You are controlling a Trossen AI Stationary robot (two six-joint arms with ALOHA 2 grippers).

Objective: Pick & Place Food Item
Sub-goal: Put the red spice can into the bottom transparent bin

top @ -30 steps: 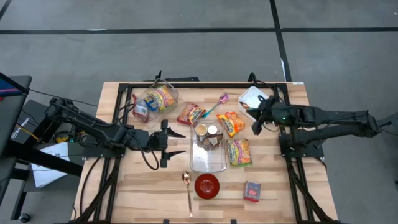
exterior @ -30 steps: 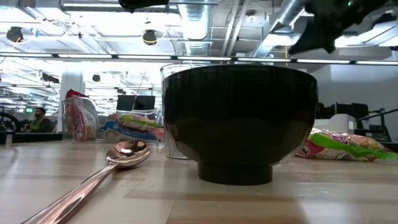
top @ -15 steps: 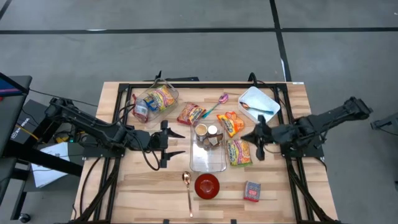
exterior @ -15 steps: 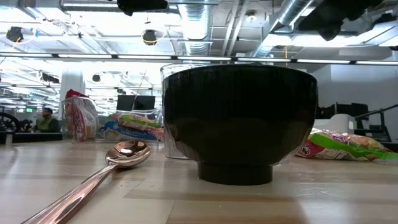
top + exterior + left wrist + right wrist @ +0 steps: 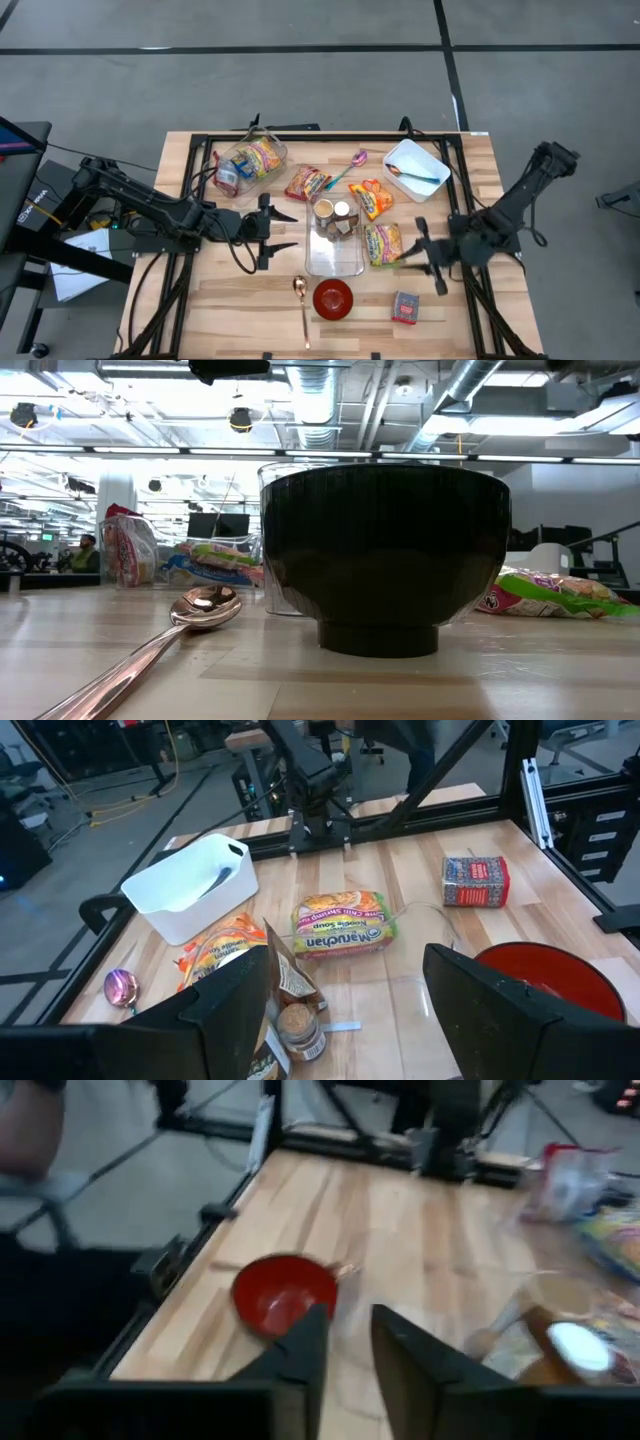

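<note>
The right gripper (image 5: 428, 256), fingers slightly parted and empty, hovers just beside the green-and-yellow noodle packet (image 5: 384, 243), right of the clear plastic tray (image 5: 318, 262). It should widen, then descend squarely.

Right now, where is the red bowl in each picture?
High view: red bowl near the table's front edge, beside the spoon.
Low view: fills the middle, looking dark; spoon beside it.
Left wrist view: at the edge.
Right wrist view: middle.
Shared landmark: the spoon.
</note>
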